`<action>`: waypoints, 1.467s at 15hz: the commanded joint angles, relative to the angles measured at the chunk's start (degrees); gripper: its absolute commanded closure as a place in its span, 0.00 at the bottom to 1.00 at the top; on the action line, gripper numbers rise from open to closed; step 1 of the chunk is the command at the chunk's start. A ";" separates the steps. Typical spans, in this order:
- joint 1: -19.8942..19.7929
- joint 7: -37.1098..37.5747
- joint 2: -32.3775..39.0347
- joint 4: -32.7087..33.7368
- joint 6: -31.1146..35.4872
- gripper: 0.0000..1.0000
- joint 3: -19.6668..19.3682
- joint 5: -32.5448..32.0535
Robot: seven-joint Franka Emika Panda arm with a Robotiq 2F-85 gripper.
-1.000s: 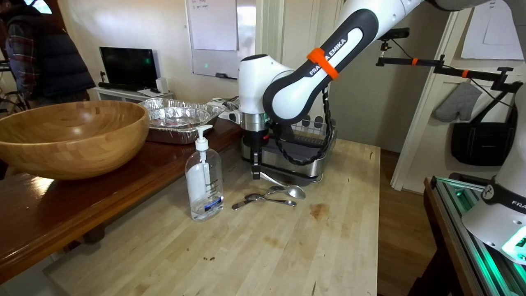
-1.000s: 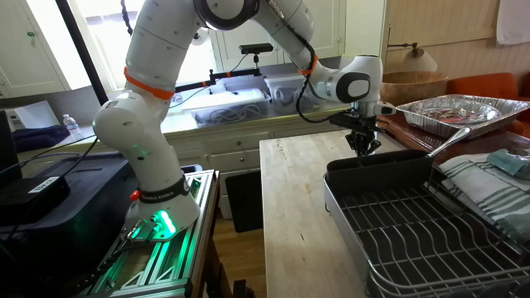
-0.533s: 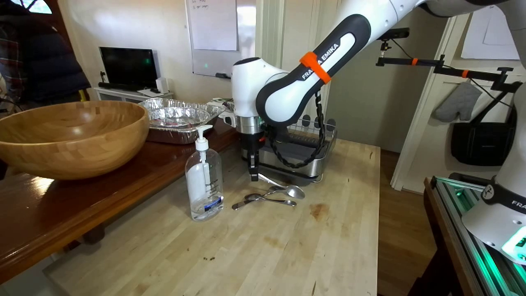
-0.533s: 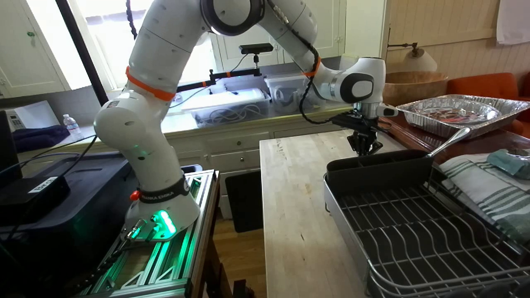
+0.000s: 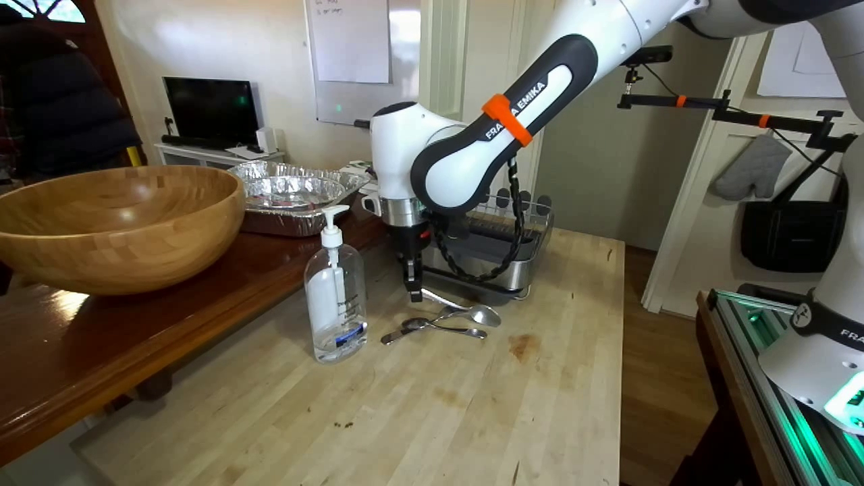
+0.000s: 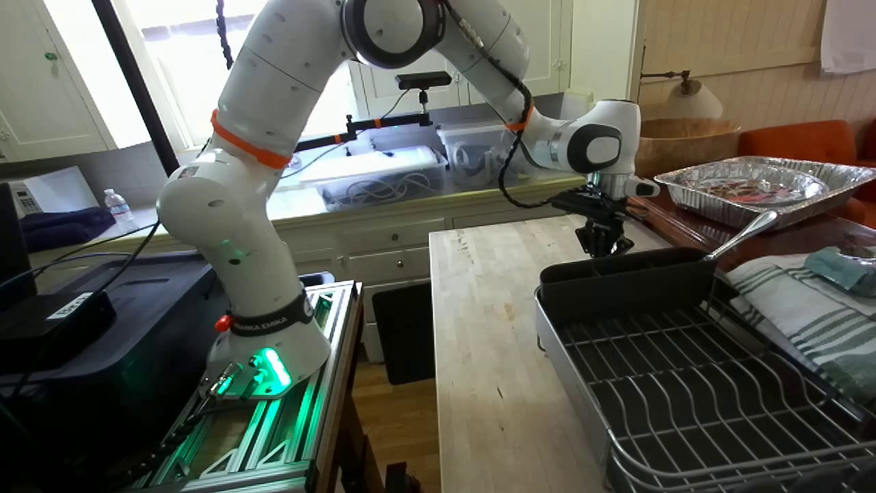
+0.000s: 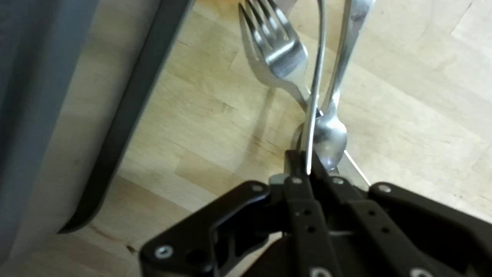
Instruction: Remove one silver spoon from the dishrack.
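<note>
The claw [image 5: 414,295] has dropped slightly beside the dishrack [image 6: 671,383], clenching one silver spoon [image 5: 483,314] outside it. Near the dishrack, one fork [image 7: 286,57] and one further spoon [image 7: 330,140] cross on the surface [image 5: 540,405]; one metal handle [image 6: 742,235] juts from the dishrack.

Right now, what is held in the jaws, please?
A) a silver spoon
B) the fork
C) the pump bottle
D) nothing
A: the silver spoon extends bowl-outward from the jaws in an exterior view, and the wrist view shows them closed on its thin handle.
</note>
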 commanded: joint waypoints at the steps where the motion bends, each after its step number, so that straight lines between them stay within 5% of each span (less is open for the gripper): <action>1: 0.90 1.82 2.89 2.26 -1.59 0.99 -0.94 -1.57; 14: 1.05 2.88 4.35 2.54 -2.06 0.99 -2.01 -2.36; 22: 0.87 2.88 5.59 2.62 -2.11 0.80 -2.69 -2.79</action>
